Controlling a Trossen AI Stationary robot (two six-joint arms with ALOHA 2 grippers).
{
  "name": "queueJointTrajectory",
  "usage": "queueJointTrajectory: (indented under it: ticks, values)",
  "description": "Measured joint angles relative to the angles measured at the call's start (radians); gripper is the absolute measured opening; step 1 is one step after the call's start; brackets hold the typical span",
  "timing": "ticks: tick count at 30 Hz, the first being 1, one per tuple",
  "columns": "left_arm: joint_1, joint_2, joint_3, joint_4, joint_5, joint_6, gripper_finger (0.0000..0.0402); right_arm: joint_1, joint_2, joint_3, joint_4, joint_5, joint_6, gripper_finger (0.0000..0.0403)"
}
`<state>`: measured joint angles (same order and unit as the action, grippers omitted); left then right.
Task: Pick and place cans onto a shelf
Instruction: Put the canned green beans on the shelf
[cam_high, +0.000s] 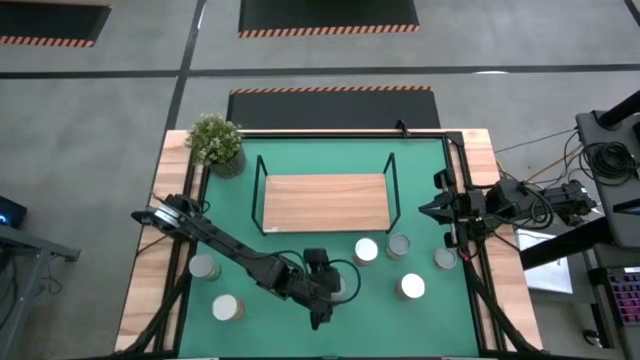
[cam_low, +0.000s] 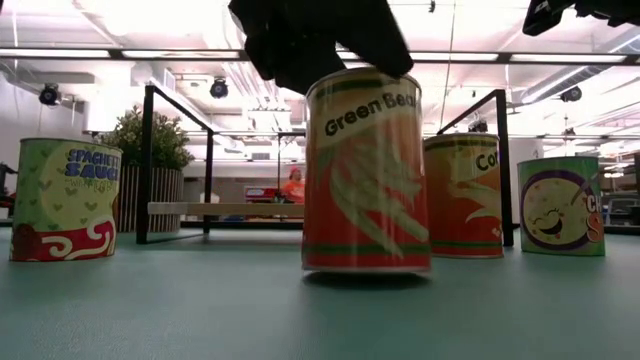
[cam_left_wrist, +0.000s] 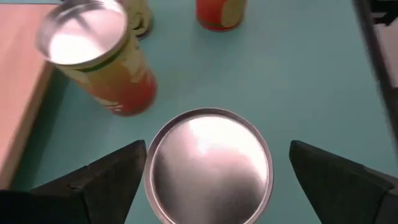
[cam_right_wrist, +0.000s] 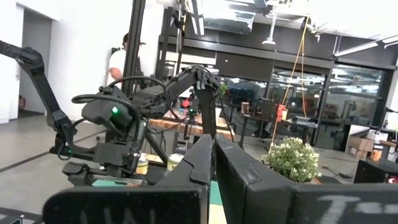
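My left gripper (cam_high: 328, 292) is open, pointing down over a silver-topped can (cam_left_wrist: 210, 167) labelled Green Beans (cam_low: 365, 170). The can stands upright on the green mat near the table's near edge. The fingers stand one on each side of its top. My right gripper (cam_high: 425, 210) is shut and empty, raised to the right of the shelf. The shelf (cam_high: 325, 202) is a wooden board in a black wire frame and has nothing on it. Several other cans stand on the mat: two at the near left (cam_high: 205, 267) and several to the right (cam_high: 366, 250). My left gripper comes at the green-bean can from above, pointing down, one finger on each side of the round top. One finger (cam_left_wrist: 121, 174) stands right at the rim (cam_left_wrist: 149, 171), and I cannot tell whether it touches. The other finger (cam_left_wrist: 329, 180) stands clear of the can.
A potted plant (cam_high: 215, 142) stands at the far left corner. The nearest other can (cam_left_wrist: 93, 56) stands just beyond my left gripper, close to the shelf's front edge (cam_left_wrist: 15, 81). In the low view, cans stand at the left (cam_low: 65, 200) and right (cam_low: 560, 205).
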<state>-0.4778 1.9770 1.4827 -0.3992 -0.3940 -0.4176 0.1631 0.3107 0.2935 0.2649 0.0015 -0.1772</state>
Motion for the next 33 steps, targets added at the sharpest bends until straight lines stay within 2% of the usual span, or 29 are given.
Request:
queueJointTrajectory:
  ticks: [13,26,33]
  values:
    - [-0.002,0.005,-0.038,0.022,0.027,-0.031,0.0383,0.000,0.000,0.000,-0.006,0.000,-0.002,0.0009]
    - [-0.005,0.022,-0.021,0.057,0.041,-0.011,0.0381,0.000,0.000,0.000,-0.006,0.000,0.001,0.0009]
    - [-0.005,0.033,-0.022,0.066,0.059,-0.007,0.0351,0.000,0.000,0.000,-0.006,0.000,0.001,0.0009]
